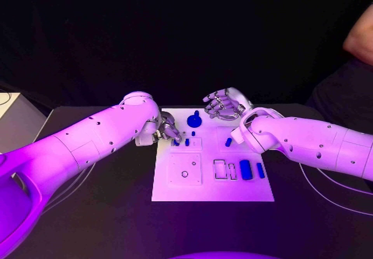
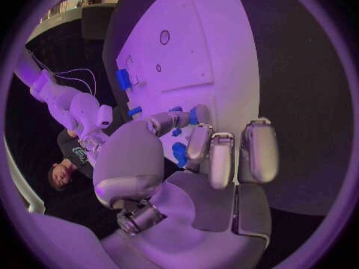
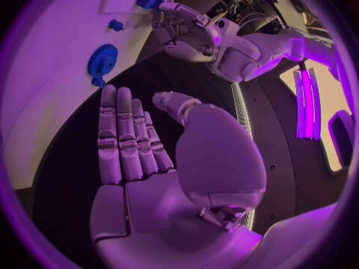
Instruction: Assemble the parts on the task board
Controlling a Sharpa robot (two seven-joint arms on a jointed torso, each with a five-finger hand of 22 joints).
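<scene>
Over the task board [image 1: 167,191], the left hand [image 1: 167,131] pinches a small blue part [image 2: 179,154] in its fingertips, while the right hand [image 1: 223,104] hovers empty, fingers spread, near the blue disc [image 1: 194,120].

White task board [image 1: 212,189] mid-table, small blue parts [image 1: 246,169] flat on it, blue disc [image 1: 194,121] near far edge

Smooth matt white task board [image 1: 209,189], glossy plastic arm shells, metallic fingers [image 3: 119,137]

left robot hand [image 1: 168,131] fingers curled down, right robot hand [image 1: 223,106] spread empty
</scene>
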